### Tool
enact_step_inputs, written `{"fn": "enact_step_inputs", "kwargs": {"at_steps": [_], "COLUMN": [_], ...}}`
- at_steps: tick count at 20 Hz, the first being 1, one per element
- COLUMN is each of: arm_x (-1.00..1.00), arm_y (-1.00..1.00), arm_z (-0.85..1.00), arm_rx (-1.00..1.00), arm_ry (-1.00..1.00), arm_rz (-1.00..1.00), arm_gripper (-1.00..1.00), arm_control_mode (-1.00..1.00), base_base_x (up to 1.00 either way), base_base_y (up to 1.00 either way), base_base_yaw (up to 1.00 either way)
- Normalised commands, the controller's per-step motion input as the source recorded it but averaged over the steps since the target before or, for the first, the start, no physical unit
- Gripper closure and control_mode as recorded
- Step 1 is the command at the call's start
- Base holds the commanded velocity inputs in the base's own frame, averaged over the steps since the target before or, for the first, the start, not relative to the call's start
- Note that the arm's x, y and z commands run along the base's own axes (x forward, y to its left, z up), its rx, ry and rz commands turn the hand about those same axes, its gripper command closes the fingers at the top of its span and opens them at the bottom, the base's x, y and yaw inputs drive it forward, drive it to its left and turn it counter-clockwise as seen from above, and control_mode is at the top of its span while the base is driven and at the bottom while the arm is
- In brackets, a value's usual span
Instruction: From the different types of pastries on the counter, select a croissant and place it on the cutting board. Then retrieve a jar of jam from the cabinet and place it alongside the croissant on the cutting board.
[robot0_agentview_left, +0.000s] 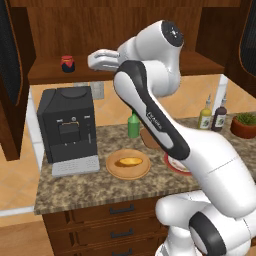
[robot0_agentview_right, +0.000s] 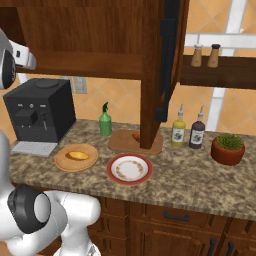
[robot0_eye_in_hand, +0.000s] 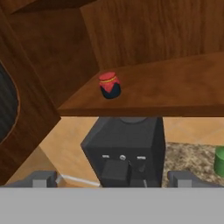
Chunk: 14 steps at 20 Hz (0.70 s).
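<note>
At the cabinet's shelf (robot0_agentview_left: 150, 70), the fingers (robot0_eye_in_hand: 43, 178) stand spread wide with nothing between them, and the gripper (robot0_agentview_left: 91, 61) is held level just above the shelf, pointing toward the jar of jam (robot0_agentview_left: 68, 63), which stands upright near the shelf's left end, apart from the fingers. In the hand view the jar shows a red lid over a dark body. The arm (robot0_agentview_left: 150, 115) rises from the base, bends sharply at the elbow and reaches up and left toward the open cabinet (robot0_agentview_right: 100, 30). Below the shelf a black coffee machine (robot0_agentview_left: 67, 127) sits on the counter (robot0_agentview_right: 190, 185). Beside it a round wooden plate (robot0_agentview_right: 76, 158) holds a golden-yellow oval bun (robot0_agentview_right: 78, 155). The red-rimmed white plate (robot0_agentview_right: 129, 169) lies near the counter's front edge. Behind it the cutting board (robot0_agentview_right: 125, 142) carries the croissant (robot0_agentview_right: 136, 135), partly hidden by the cabinet door (robot0_agentview_right: 155, 75). A green squeeze bottle (robot0_agentview_right: 105, 121) stands just beside the board.
</note>
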Motion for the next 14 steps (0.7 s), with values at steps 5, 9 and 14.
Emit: {"fn": "enact_step_inputs", "kwargs": {"at_steps": [5,9,14], "arm_x": [0.21,0.3,0.3], "arm_y": [0.28,0.32,0.03], "arm_z": [-0.08,-0.14,0.03], "arm_rx": [-0.02,-0.01,0.0], "arm_ry": [-0.01,-0.05,-0.05], "arm_rz": [0.0,0.0,-0.04], "arm_gripper": [-1.0,-1.0,-1.0], "arm_control_mode": [-1.0,-1.0,-1.0], "base_base_x": [0.0,0.0,0.0], "base_base_y": [0.0,0.0,0.0], "base_base_yaw": [0.0,0.0,0.0]}}
